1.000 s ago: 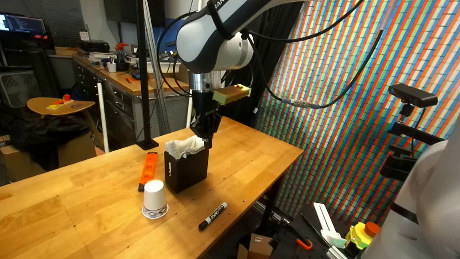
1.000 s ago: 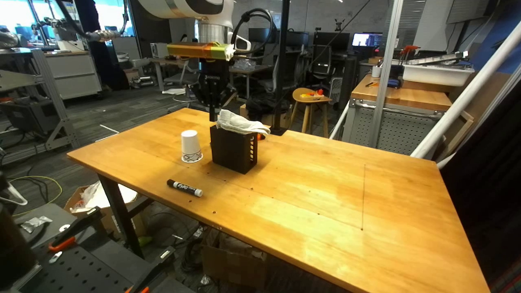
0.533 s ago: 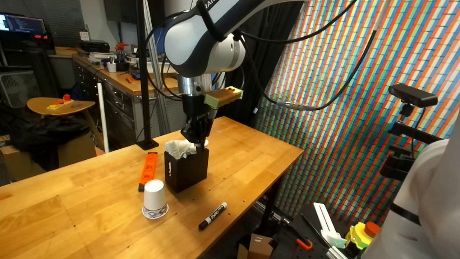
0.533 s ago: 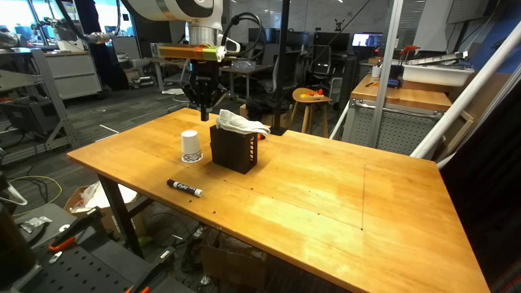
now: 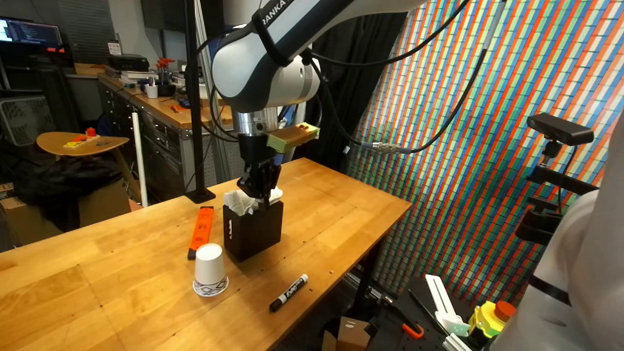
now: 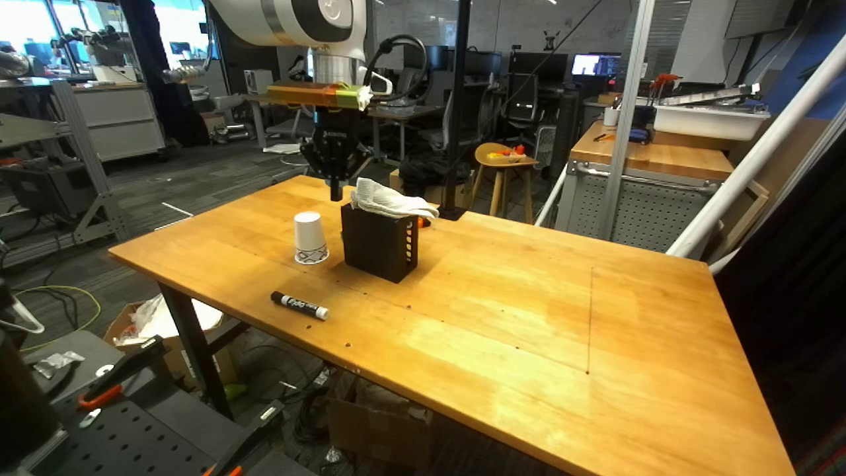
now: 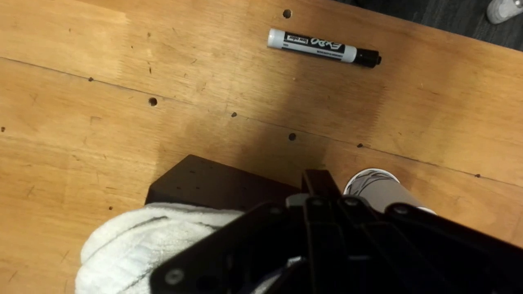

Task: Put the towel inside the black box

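In an exterior view, my black two-fingered gripper (image 6: 336, 195), its fingers pressed together, hung above and left of frame centre, just beside the wrinkled white cloth towel (image 6: 390, 200), which lay bunched across the top of the rectangular black box (image 6: 371, 243). An inverted white paper cup (image 6: 309, 233) stood left of centre; a cylindrical black-and-white marker (image 6: 299, 306) lay lower left.
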Available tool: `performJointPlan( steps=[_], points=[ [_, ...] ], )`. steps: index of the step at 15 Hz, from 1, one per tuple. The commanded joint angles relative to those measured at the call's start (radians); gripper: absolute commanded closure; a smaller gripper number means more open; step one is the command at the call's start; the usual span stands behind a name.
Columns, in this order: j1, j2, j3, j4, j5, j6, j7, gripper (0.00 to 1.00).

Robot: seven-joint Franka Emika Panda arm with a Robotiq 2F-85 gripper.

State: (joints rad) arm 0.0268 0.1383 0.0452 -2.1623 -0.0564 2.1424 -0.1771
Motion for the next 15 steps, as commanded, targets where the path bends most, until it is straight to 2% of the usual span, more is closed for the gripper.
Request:
performJointPlan(
  steps=[1, 11, 15],
  points=[
    [0.0, 0.05, 0.003, 0.068, 0.015, -0.004, -0.014, 1.0],
    [-0.015, 0.142, -0.005, 0.171, 0.005, -0.01, -0.019, 1.0],
    [-0.014, 0.174, -0.011, 0.211, -0.03, -0.003, -0.029, 1.0]
  ],
)
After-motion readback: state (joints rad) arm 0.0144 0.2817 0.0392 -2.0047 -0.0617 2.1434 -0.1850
